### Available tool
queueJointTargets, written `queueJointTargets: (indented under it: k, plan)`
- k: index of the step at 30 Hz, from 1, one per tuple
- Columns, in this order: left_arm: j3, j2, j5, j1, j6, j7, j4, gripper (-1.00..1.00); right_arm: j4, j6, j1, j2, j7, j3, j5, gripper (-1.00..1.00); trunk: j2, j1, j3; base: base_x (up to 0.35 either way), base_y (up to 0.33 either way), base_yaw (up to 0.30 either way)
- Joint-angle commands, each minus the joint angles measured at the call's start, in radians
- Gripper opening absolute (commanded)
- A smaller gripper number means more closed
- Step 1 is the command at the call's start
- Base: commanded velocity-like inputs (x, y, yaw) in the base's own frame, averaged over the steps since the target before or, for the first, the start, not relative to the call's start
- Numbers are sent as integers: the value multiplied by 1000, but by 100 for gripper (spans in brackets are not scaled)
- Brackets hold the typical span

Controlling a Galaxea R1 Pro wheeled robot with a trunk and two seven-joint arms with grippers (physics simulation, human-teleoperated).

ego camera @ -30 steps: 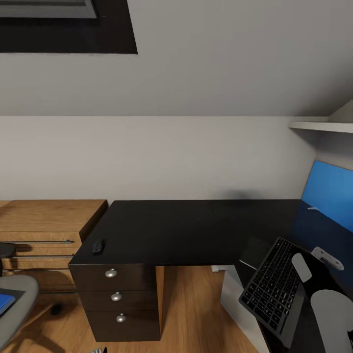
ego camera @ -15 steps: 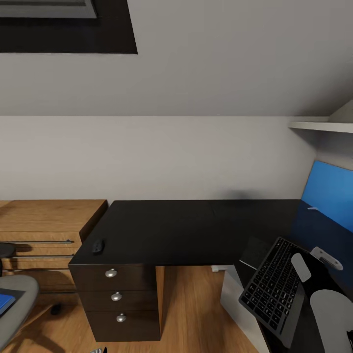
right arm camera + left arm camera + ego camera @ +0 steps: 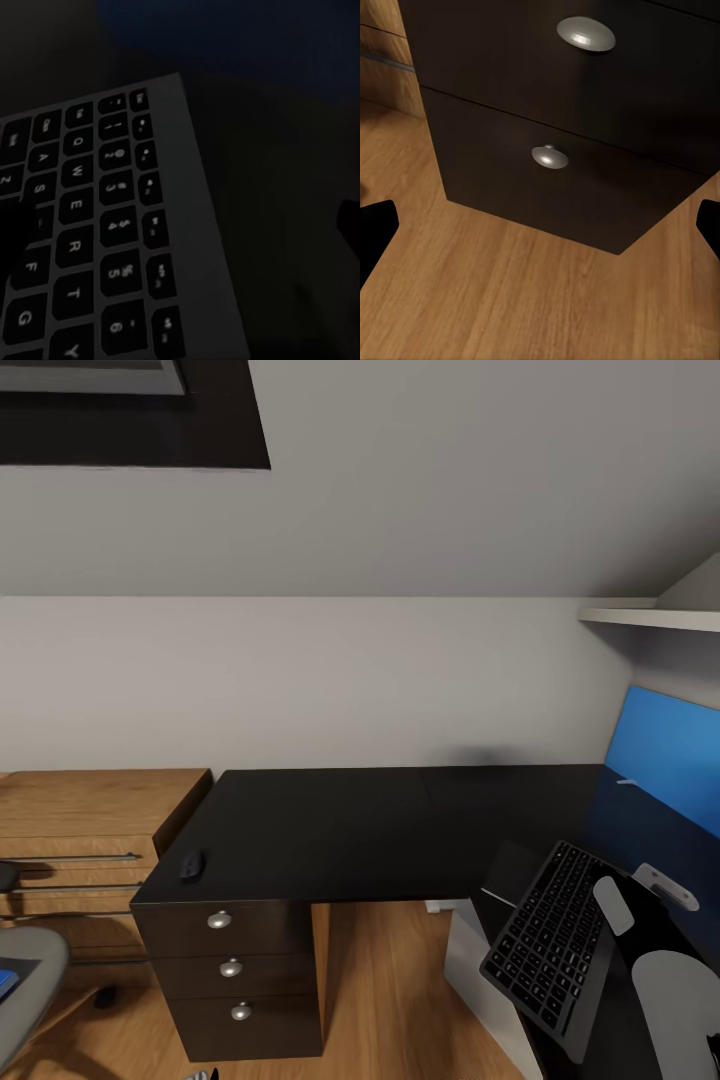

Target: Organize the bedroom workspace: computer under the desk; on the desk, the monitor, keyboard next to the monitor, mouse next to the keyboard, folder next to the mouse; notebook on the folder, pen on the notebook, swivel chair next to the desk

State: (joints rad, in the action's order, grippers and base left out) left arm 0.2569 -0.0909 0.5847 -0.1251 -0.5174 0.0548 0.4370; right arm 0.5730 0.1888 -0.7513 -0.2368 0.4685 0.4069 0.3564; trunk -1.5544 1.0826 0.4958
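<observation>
Hard to read on the right: the right arm [image 3: 640,930] comes in at the head view's lower right, pale segments over a glossy black surface, and its gripper [image 3: 180,225] shows only as dark fingertips at the wrist picture's two edges — I cannot tell whether it grips anything. The swivel chair [image 3: 25,980] is cut off at the lower left, just a grey seat with a sliver of the blue folder [image 3: 5,982] on it. The left gripper [image 3: 540,225] hangs spread apart, fingertips wide at either side, facing the desk's drawers [image 3: 577,97] with round silver knobs above the wooden floor [image 3: 510,300]. A light wooden cabinet [image 3: 90,830] stands against the desk's left end. The desk [image 3: 370,830] runs long and black, and the small black mouse [image 3: 191,863] sits on its left front corner. The keyboard [image 3: 552,932] — dark keys, grey frame — tilts at the lower right beside the arm, its front overhanging the floor. A blue panel [image 3: 665,760] rises behind.
</observation>
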Motion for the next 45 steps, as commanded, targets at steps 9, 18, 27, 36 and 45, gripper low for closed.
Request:
queueJointTargets:
  k: [9,18,27,36,45]
  plan:
    - [8,-1,6,-1,-4,6,0,100,1,5,0,0,3,0,6,100,-1,0,1,-3,100,0]
    - [8,-1,6,-1,-4,6,0,100,-6,6,0,-4,-71,1,4,100,-1,0,1,-2,32,0]
    - [8,-1,6,-1,-4,6,0,100,-10,6,0,-7,-87,20,3,100,-1,0,1,0,1,0]
    - [9,-1,5,-1,-4,6,0,100,-76,-2,0,-40,-118,63,2,100,-1,0,1,0,0,0]
    - [10,-1,4,-1,-5,6,0,100,-136,-6,0,-51,-172,64,1,100,-1,0,1,0,0,0]
